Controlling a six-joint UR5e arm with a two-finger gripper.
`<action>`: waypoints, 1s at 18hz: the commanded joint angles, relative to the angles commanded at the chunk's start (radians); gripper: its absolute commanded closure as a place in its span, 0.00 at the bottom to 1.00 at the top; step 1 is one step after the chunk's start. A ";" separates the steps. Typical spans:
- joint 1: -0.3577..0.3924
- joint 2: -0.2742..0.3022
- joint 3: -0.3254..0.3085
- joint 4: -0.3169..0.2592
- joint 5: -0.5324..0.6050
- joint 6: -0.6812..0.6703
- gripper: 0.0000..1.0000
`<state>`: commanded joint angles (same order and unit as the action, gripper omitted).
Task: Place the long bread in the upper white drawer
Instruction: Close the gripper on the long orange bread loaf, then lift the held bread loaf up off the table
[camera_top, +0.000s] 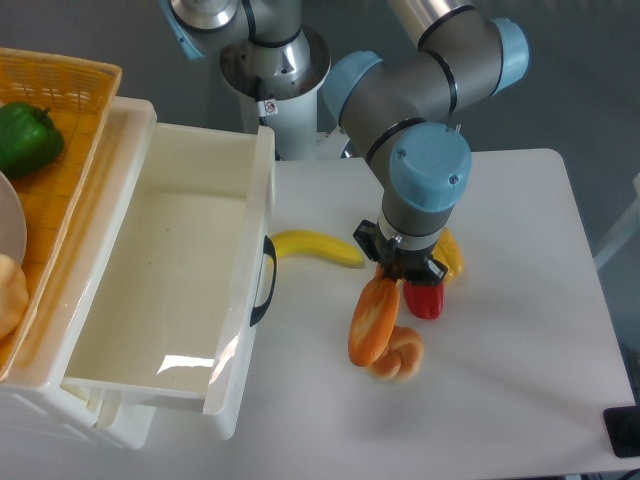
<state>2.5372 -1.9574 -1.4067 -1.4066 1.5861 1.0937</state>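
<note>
The long bread (372, 322) is a smooth orange-brown loaf, tilted, with its upper end between the fingers of my gripper (397, 277), which is shut on it. Its lower end hangs beside a small knotted bun (400, 354) on the table. The upper white drawer (170, 270) stands pulled open to the left, its inside bare, its black handle (266, 281) facing the gripper. The gripper is to the right of the drawer front, with the banana between them. The fingertips are mostly hidden under the wrist.
A yellow banana (316, 247) lies between the drawer and the gripper. A red pepper (426, 300) and a yellow pepper (451, 256) sit right by the gripper. An orange woven basket (70, 110) with a green pepper (26, 136) stands at the far left.
</note>
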 joint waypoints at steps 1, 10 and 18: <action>-0.002 0.000 -0.001 0.000 0.003 0.000 1.00; 0.011 0.021 0.005 -0.003 0.031 -0.003 1.00; 0.021 0.090 0.064 -0.170 0.023 -0.087 1.00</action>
<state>2.5587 -1.8670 -1.3422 -1.5767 1.6091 1.0067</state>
